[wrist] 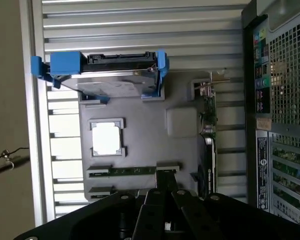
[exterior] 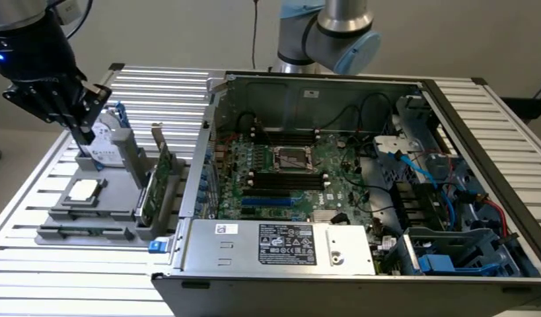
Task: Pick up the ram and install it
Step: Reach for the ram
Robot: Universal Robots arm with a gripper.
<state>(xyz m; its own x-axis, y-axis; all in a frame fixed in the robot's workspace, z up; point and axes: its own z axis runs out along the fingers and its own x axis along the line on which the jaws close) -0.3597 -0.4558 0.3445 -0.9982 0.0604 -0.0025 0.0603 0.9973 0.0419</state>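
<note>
Ram (exterior: pixel 83 231) lies in the near slot of the gray holder (exterior: pixel 111 198) on the bench (exterior: pixel 41 277), left of the open computer case (exterior: pixel 359 165). Gripper (exterior: pixel 82 142), closed and empty, hangs over the holder's near part; the wrist view shows the case's rear grille (wrist: pixel 290 65).

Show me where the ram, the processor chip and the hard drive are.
ram (wrist: pixel 134 170), wrist view, middle of the green stick
processor chip (wrist: pixel 106 139), wrist view, centre of its lid
hard drive (wrist: pixel 115 87), wrist view, its silvery face
</note>
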